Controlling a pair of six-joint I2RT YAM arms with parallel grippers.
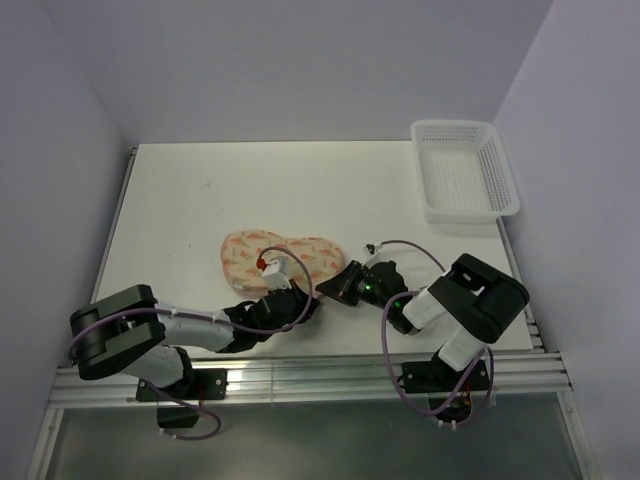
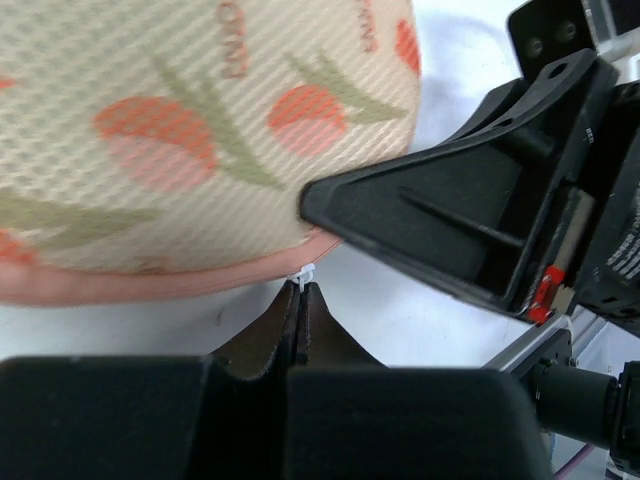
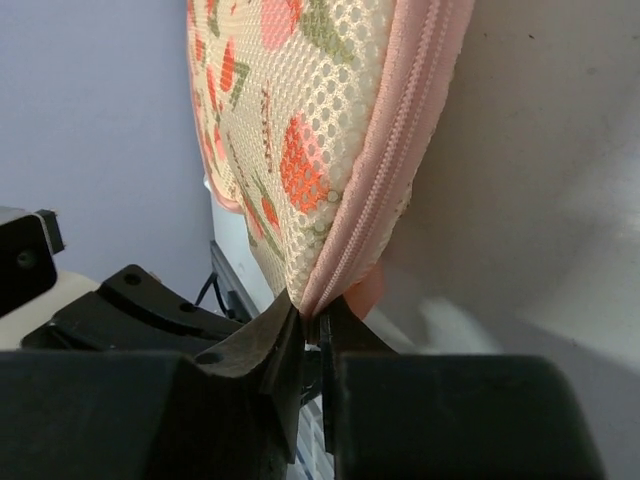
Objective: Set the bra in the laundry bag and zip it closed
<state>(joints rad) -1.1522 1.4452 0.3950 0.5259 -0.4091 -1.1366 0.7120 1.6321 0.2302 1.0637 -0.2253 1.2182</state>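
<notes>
Top external view: the peanut-shaped cream-pink laundry bag with red-orange and green print (image 1: 280, 256) lies folded shut on the white desk (image 1: 200, 200), its long axis running left to right across the robot's front. Both arms reach low over the desk to the bag's near side. The left hand (image 2: 302, 292) meets the near edge toward its right end. The right hand (image 3: 318, 322) comes in at the right end, and the two hands sit just beside each other.

In the left wrist view the left hand is closed narrow, pinching a small white tab (image 2: 303, 272) at the bag's pink rim, probably the zip pull. In the right wrist view the right hand is likewise closed narrow, nipping the pink zip rim (image 3: 400, 150), whose teeth look meshed above the pinch.

No view shows the bra. It is presumably inside the bag, though nothing confirms that.

The coming move turns on the tab: the left hand would draw it along the rim while the right hand anchors the end. A white perforated plastic basket (image 1: 462, 170) stands well apart, beyond the bag's right end.
</notes>
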